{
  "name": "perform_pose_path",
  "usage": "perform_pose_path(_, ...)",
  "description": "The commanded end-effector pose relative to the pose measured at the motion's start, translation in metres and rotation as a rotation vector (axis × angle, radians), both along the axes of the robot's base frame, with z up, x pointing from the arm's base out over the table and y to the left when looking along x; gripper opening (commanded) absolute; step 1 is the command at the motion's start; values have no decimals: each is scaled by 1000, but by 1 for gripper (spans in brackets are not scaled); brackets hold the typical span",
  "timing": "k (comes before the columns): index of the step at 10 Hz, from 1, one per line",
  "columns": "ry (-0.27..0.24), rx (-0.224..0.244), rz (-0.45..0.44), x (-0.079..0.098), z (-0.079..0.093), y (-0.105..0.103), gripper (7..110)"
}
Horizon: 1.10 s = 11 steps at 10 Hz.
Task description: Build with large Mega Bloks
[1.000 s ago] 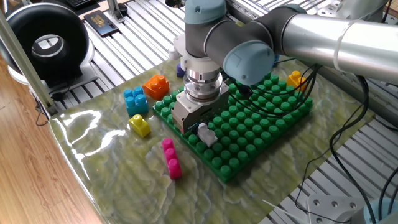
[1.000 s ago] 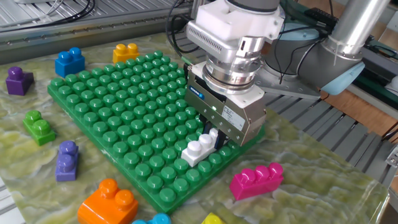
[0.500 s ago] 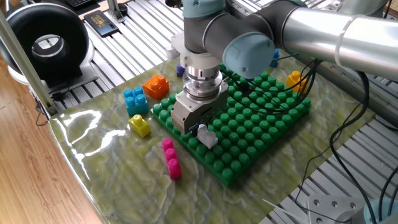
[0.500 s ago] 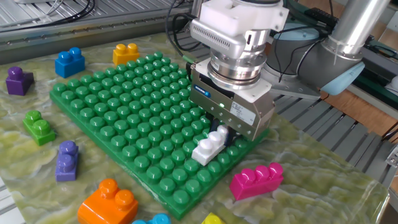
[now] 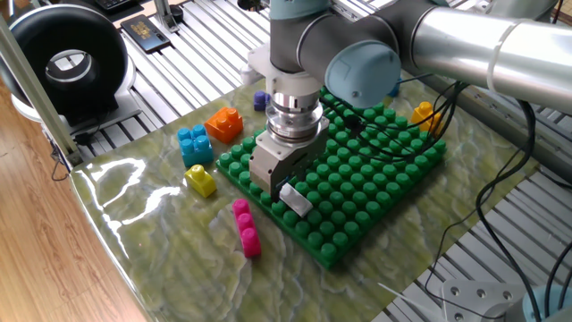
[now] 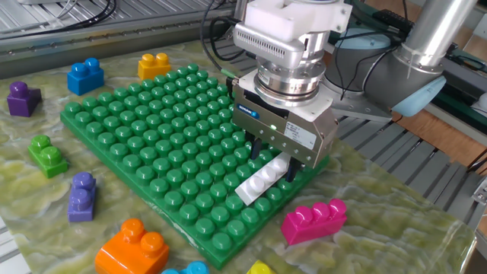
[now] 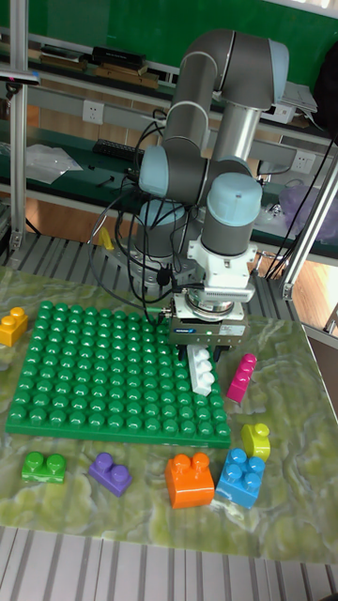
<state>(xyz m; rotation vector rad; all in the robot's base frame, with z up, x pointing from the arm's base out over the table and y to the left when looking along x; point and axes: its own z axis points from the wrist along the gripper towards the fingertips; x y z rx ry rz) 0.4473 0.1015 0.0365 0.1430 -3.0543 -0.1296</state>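
Green baseplate (image 6: 144, 144) lay on the marbled table (image 5: 161, 241). Gripper (image 6: 272, 161) hung over the plate's corner nearest the pink brick (image 6: 313, 219), jaws open around the long white brick (image 6: 261, 179). One end of the white brick sat between the fingers; the rest stuck out past them, tilted, its low end at the plate's studs. Whether it touched them, could not tell. Orange brick (image 6: 132, 247), purple brick (image 6: 81, 195) and yellow brick (image 5: 201, 181) lay loose on the table off the plate.
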Motion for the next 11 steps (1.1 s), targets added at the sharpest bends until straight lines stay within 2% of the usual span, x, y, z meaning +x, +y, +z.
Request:
perform_pose_path(1, 1, 8, -32, 0, 3, -1, 66)
perform_pose_path(2, 5, -8, -57, 0, 3, -3, 66)
perform_pose_path(3, 10, -42, -88, -1, 4, -7, 44)
perform_pose_path(6, 17, -47, -133, -1, 8, 9, 44)
perform_pose_path(8, 16, -51, -143, -1, 6, 13, 44)
perform_pose_path(9, 16, -53, -143, 0, 5, 12, 7)
perform_pose_path(11, 16, -49, -147, 0, 4, 12, 7)
